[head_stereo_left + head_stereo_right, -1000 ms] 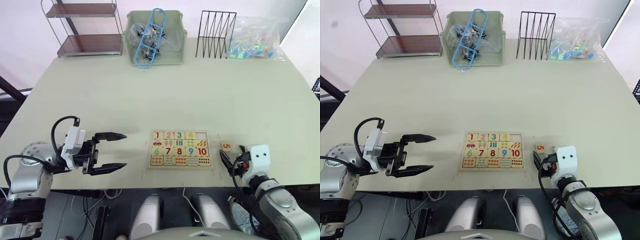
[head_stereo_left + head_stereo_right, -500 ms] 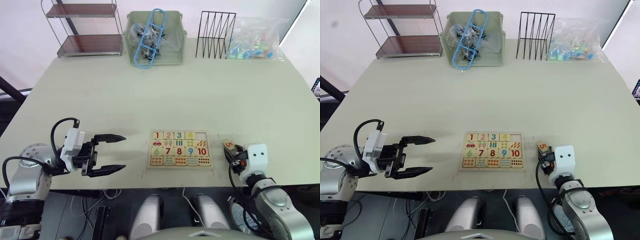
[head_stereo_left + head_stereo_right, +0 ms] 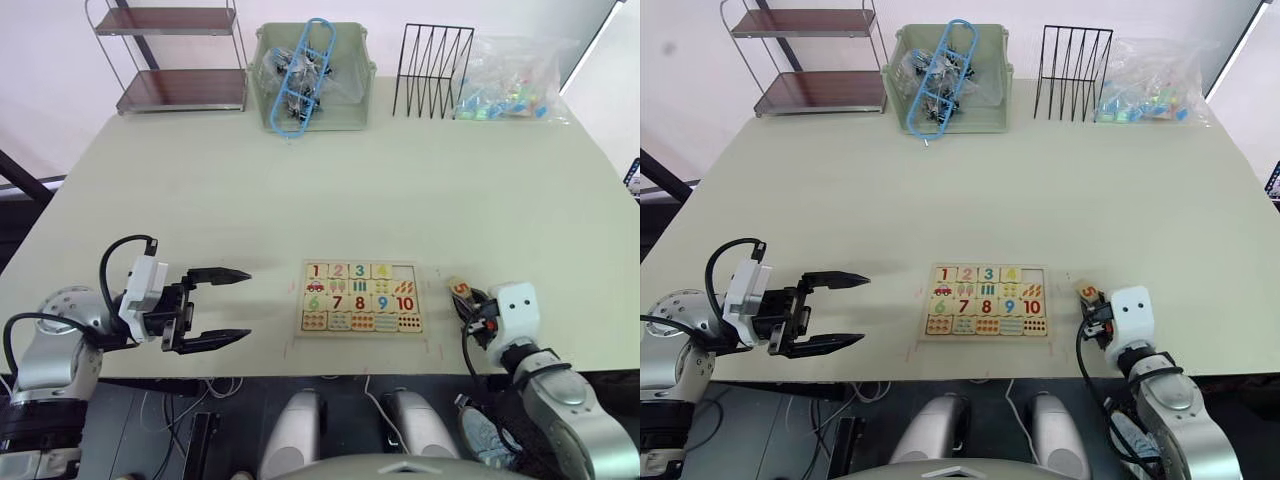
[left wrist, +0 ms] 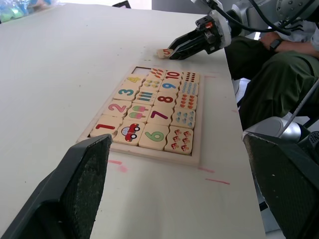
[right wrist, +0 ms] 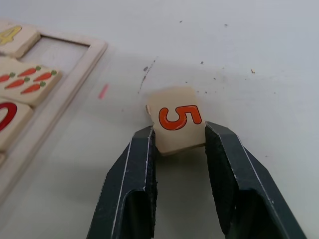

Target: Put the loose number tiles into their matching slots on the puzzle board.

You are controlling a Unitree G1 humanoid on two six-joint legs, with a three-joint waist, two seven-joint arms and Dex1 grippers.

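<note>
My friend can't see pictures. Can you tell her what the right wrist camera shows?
The right gripper pinches a small wooden tile printed with an orange 5, just above the pale table. Beside it is the puzzle board's corner, with one empty slot next to the 4 tile.

The scene is brightly and evenly lit, with soft diffuse light from above. The pale tabletop (image 3: 300, 190) shows no hard glare, and shadows on it are faint and short. The clear plastic bag (image 3: 515, 75) at the far edge carries small highlights. In the left wrist view the 2 near fingers (image 4: 75, 196) loom dark and blurred, while the puzzle board (image 4: 149, 117) is sharp. In the right wrist view the 5 tile (image 5: 175, 119) is crisp, casting a soft shadow beneath it, and the tabletop beyond softens slightly.
</note>
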